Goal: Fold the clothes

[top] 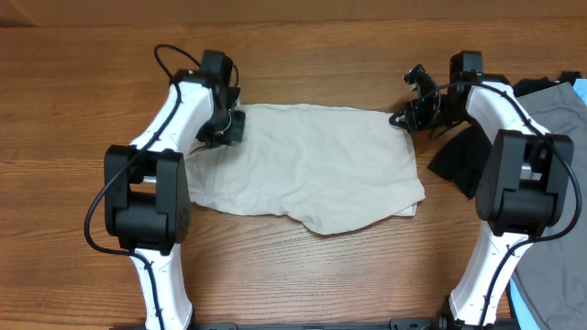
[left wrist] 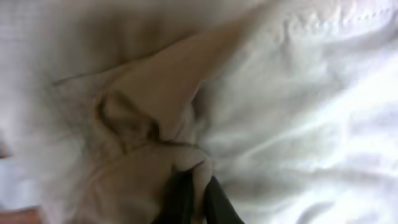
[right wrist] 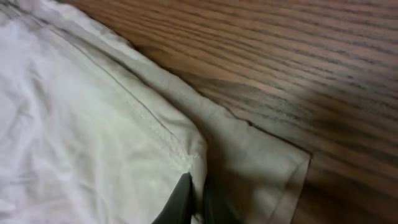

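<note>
Left gripper [left wrist: 194, 182]: dark fingers are clamped together on a raised pucker of cloth, at the far left corner of the garment as seen from overhead.
Right gripper [right wrist: 196, 183]: fingers are nearly together, pinching a stitched double edge at the far right corner.
Reason for hold: judged, the two far corners are taken as a pair so that edge can be lifted and carried level over the near edge for a fold.
Task item: pair of cream cotton shorts [top: 307, 170], lying spread on the table between the two arms. The far edge is fairly straight; the near edge sags into an uneven lobe.
Cloth: soft, matte, fine weave with shallow creases. It has a raised seam with visible stitching and a flat hem flap resting on the wood.
Support: brown wood-grain table [top: 303, 275], smooth and hard.
Nearby, right: a crumpled black fabric garment [top: 457, 158] lies just beside the shorts' right edge, with a flat grey fabric garment [top: 561, 128] beyond it.
Progress: judged, the fold is not yet made.
</note>
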`<state>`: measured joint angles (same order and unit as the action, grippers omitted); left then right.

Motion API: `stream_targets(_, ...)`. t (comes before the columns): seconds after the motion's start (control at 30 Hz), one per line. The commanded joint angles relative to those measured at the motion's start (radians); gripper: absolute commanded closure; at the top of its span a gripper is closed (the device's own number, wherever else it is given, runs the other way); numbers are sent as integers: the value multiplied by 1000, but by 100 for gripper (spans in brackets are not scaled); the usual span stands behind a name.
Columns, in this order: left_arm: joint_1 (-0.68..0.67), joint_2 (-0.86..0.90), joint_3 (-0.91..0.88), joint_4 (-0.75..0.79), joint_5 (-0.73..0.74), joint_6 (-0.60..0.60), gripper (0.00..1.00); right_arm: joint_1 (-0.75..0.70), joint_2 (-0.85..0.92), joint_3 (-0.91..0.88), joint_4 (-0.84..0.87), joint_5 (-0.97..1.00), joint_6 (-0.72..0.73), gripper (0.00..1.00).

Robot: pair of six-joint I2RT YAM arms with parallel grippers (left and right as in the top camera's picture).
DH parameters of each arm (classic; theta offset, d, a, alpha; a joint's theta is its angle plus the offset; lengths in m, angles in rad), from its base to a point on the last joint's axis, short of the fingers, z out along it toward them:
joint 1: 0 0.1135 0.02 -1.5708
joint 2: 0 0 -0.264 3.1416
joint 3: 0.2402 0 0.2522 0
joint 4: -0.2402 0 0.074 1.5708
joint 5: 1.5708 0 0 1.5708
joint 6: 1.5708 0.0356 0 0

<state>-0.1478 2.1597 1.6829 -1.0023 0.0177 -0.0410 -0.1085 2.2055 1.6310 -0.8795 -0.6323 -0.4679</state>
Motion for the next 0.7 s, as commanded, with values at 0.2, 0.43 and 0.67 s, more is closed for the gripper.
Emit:
stream_targets(0.2, 15, 15, 342, -298, 52, -18, 96, 2, -204, 40, -214, 33, 182, 96)
stream_targets(0.43, 14, 13, 418, -515, 194, -129, 96, 2, -259, 29, -508, 33, 295, 96)
stream_targets(0.67, -40, 13, 397, -651, 209, -132, 96, 4, -259, -58, -621, 41, 391, 96)
